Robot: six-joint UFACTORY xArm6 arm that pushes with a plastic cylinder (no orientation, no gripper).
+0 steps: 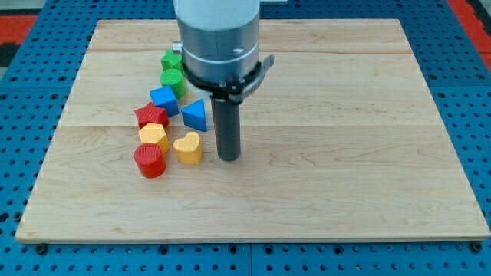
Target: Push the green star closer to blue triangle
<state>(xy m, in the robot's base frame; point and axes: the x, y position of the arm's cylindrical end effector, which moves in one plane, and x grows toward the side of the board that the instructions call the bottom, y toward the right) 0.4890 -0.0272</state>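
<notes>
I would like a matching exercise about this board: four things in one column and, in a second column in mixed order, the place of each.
Things:
1. blue triangle
2. red cylinder
3. yellow heart
4. my tip

Places:
A. nearest the view's bottom, at the cluster's left
B. just right of the yellow heart, apart from it
C. above the yellow heart, right of the blue cube
D. between the red cylinder and my tip

Pairs: 1-C, 2-A, 3-D, 4-B
</notes>
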